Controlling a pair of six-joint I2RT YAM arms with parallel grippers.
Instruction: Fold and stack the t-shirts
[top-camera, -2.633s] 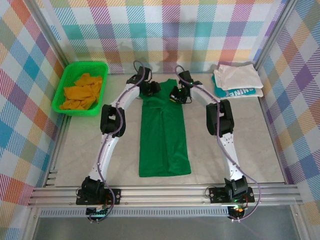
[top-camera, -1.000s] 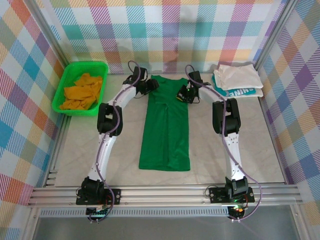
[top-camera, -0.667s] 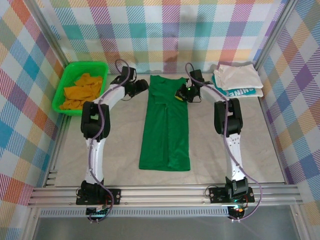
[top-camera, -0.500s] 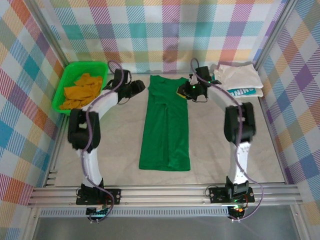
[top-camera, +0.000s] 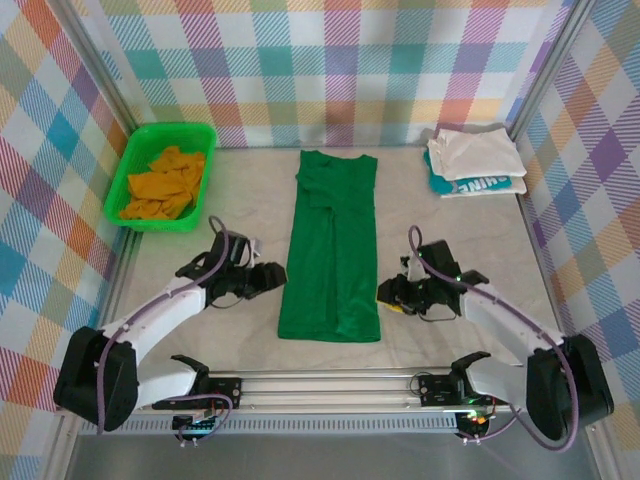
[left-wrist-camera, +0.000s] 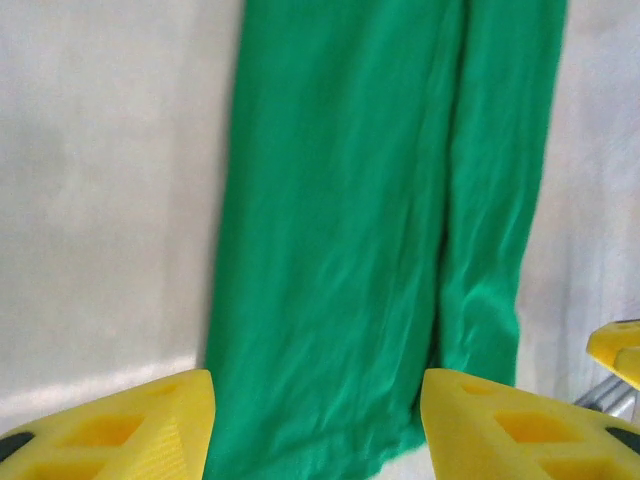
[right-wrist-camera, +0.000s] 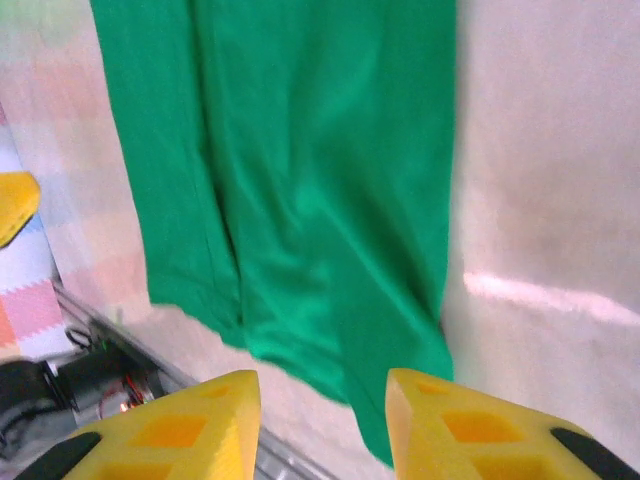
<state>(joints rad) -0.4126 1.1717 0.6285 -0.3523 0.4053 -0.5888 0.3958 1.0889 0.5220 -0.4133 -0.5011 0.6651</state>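
Note:
The dark green t-shirt (top-camera: 335, 240) lies flat in the middle of the table, folded lengthwise into a long narrow strip with its collar at the far end. My left gripper (top-camera: 274, 276) sits low beside the strip's near left edge, and my right gripper (top-camera: 386, 293) beside its near right edge. In the left wrist view, the left gripper (left-wrist-camera: 315, 430) is open over the green cloth (left-wrist-camera: 380, 200), holding nothing. The right gripper (right-wrist-camera: 320, 425) is open too, just off the shirt's hem (right-wrist-camera: 300, 150). An orange t-shirt (top-camera: 165, 182) lies crumpled in the basket. A white t-shirt (top-camera: 475, 150) rests on a teal one (top-camera: 482, 185) at the back right.
The bright green plastic basket (top-camera: 176, 127) stands at the back left. Checked walls close in the table on three sides. A metal rail (top-camera: 330, 385) runs along the near edge, close behind both grippers. Bare tabletop lies on either side of the strip.
Both arms have swung back from the collar end to the near hem. The right gripper, shut at the collar a second ago, now stands open. The shirt lies stretched out straight.

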